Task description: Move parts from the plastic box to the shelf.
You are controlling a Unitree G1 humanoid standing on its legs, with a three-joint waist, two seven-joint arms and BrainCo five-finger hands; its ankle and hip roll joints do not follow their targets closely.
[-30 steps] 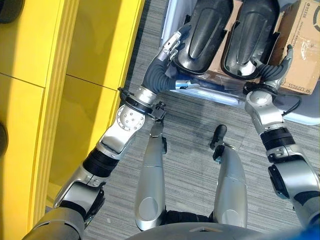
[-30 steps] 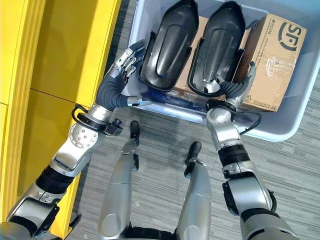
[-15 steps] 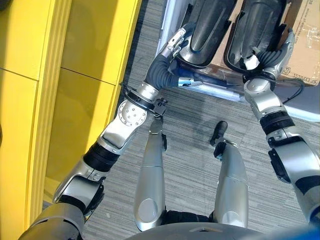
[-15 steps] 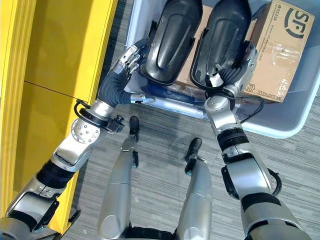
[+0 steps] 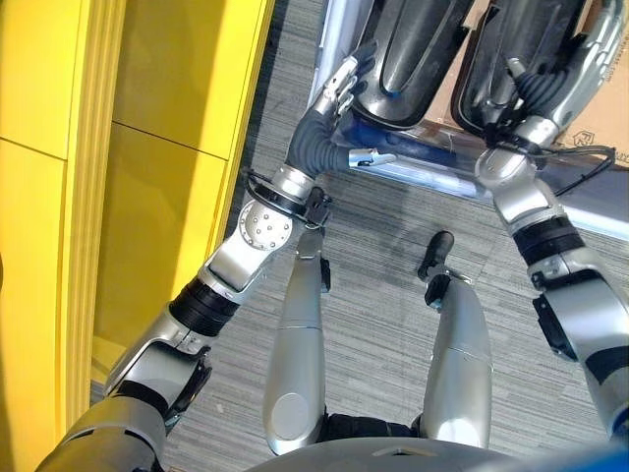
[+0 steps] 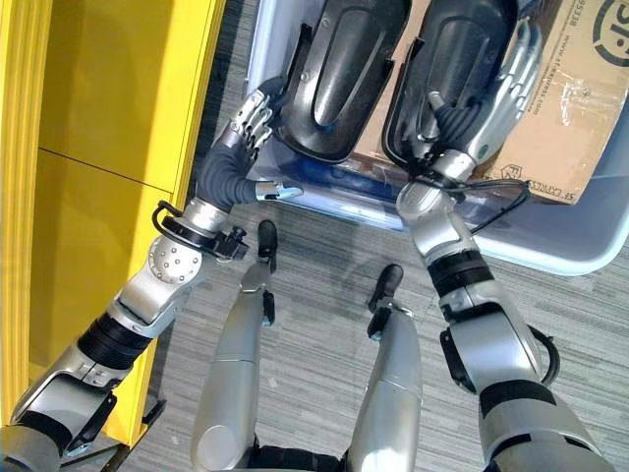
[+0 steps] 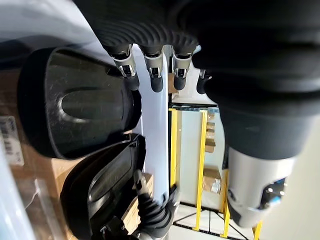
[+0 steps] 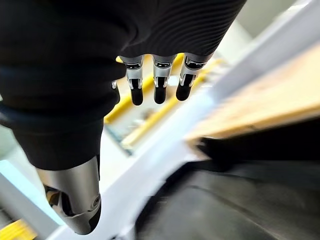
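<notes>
Two black moulded parts lie side by side in the pale blue plastic box (image 6: 580, 251). My left hand (image 6: 252, 116) reaches over the box's left wall, its straight fingers (image 7: 153, 75) touching the rim of the left part (image 6: 339, 69). My right hand (image 6: 499, 93) lies along the right side of the right part (image 6: 454, 54), between it and a cardboard box (image 6: 575, 108), with fingers (image 8: 158, 82) stretched out. Neither hand grips anything. The yellow shelf (image 6: 108, 147) stands to the left.
The cardboard box fills the right end of the plastic box, and more cardboard lies under the parts. Grey carpet (image 6: 314, 285) runs between the plastic box and the yellow shelf, whose face stands close beside my left arm.
My right hand has moved farther into the box and up along the right part's side. The left hand stays at the left part's rim. The camera has shifted a little.
</notes>
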